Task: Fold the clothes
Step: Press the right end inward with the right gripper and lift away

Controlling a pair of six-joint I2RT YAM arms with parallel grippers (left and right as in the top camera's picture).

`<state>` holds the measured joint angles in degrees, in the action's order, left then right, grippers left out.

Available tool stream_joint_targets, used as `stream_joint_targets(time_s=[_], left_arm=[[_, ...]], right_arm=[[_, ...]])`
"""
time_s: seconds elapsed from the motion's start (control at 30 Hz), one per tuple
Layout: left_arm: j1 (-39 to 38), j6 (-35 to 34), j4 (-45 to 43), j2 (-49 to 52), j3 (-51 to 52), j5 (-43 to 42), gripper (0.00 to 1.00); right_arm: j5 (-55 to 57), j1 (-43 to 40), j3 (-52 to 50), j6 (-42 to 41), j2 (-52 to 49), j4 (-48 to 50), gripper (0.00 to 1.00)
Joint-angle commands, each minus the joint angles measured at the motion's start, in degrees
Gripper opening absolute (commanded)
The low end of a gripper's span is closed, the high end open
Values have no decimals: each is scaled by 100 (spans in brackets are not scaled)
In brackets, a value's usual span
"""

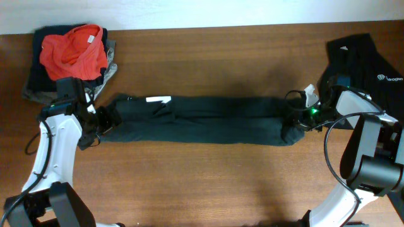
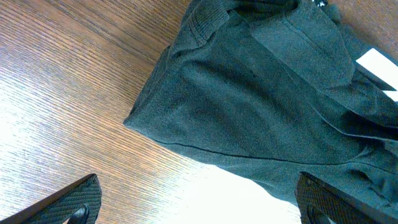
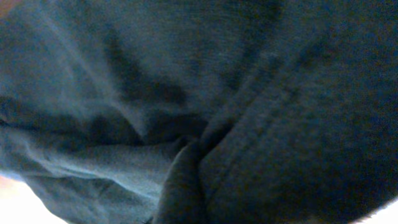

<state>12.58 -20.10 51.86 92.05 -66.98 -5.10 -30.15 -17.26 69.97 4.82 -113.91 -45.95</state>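
Right gripper [image 1: 295, 121] sits at the right end of the black shirt [image 1: 202, 120], jaws closed on a bunched fold of the cloth. Its own camera is pressed so close that dark fabric fills the whole view and the fingers themselves cannot be made out; only a pinched ridge of cloth shows at the bottom centre.

The left gripper [image 1: 104, 121] stands wide open at the shirt's left end, holding nothing. In the left wrist view one finger [image 2: 78, 202] hangs over bare wood and the other over the shirt's edge, both cut off by the lower frame.

The shirt lies folded into a long narrow band across the middle of the wooden table [image 1: 208, 183], with its white neck label [image 1: 158, 99] on top near the left end. The tabletop is brown with a visible grain and catches a pale glare. A strip of white wall [image 1: 189, 12] runs along the far edge.

At the far left corner lies a heap of clothes [image 1: 38, 75] topped by a red garment [image 1: 74, 50]. At the far right corner another black garment [image 1: 360, 53] with a small white logo lies partly behind the right arm and is cut off by the frame.
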Motion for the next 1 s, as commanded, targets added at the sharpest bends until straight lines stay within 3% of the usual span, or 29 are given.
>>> stream_joint_targets(time_s=[0.0, 0.17, 0.4, 0.87, 0.97], left_arm=[[33, 4, 11, 31, -33, -4, 99], [33, 4, 9, 31, -33, -4, 99], [33, 2, -4, 31, -33, -7, 99], [33, 0, -15, 31, -33, -7, 99], [33, 2, -13, 31, -33, -7, 99]], right_arm=[[446, 20, 122, -302, -90, -74, 4], [817, -87, 837, -380, -87, -844, 4], [2415, -39, 1797, -726, -87, -1875, 4], [3386, 1255, 1921, -876, -87, -2159, 4], [3386, 1582, 1891, -874, -90, -2197, 9]])
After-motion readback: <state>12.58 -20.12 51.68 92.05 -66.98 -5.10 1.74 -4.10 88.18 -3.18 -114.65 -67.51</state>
